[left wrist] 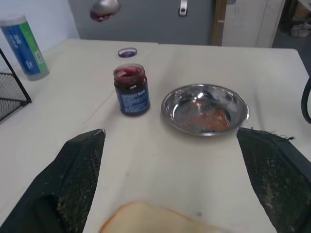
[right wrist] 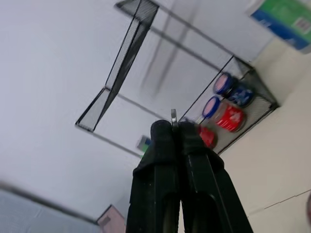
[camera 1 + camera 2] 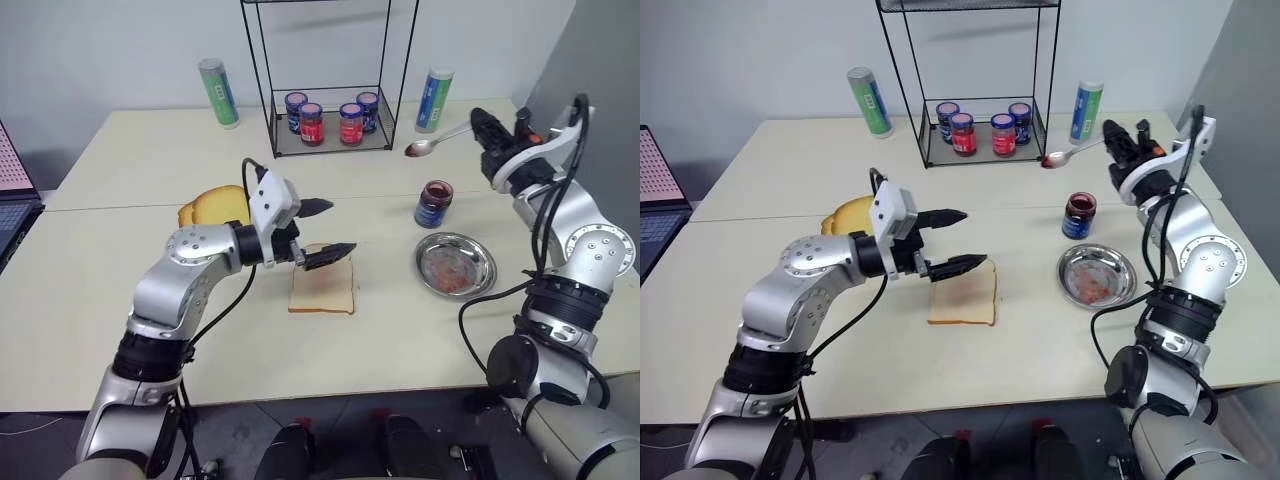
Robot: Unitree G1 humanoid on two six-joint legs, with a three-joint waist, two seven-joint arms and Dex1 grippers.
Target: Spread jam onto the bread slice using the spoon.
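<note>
- Left gripper (image 3: 322, 232): centre-left of the head view, held just above the bread slice (image 3: 322, 290). Its two black fingers are spread wide with nothing between them. The lower finger overhangs the slice's upper edge; contact cannot be confirmed.
- Bread slice: lies flat on the table at centre frame, with a faint reddish tint on its face. It sits down and to the left of the spoon, well apart from it.
- Jam jar (image 3: 434, 203): open, standing right of centre, just above the round steel plate (image 3: 480, 262), which carries a red smear.
- Spoon (image 3: 440, 139): upper right of frame, raised off the table. Its long axis runs roughly level, with the bowl pointing left and carrying a dark red blob of jam (image 1: 100, 17).
- Right gripper (image 3: 487, 130): fingers clamped tight on the spoon handle, forearm raised at the frame's right edge.
- Judgement: the right arm does the work; the loaded bowl needs to travel down-left, past the jar, to reach the slice.
</note>
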